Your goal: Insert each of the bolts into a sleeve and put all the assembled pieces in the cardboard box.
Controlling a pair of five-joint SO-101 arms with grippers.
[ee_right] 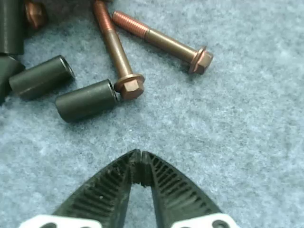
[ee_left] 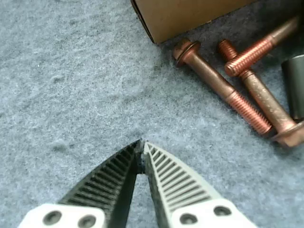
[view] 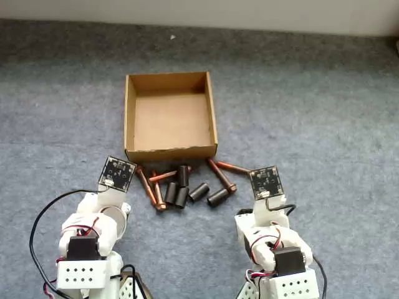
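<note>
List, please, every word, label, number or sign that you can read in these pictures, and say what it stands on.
No text can be read.
The cardboard box has plain walls.
The bolts and sleeves show no legible marks.
Any print on the black boards atop the arms is too small to read.

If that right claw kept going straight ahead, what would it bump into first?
Likely the nearer bolt's hex head, beside a dark sleeve; the right gripper aims about there, depth unclear.

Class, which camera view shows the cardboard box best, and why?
The high view: the whole cardboard box is seen from above, inside included. The left wrist view catches one outer corner.
</note>
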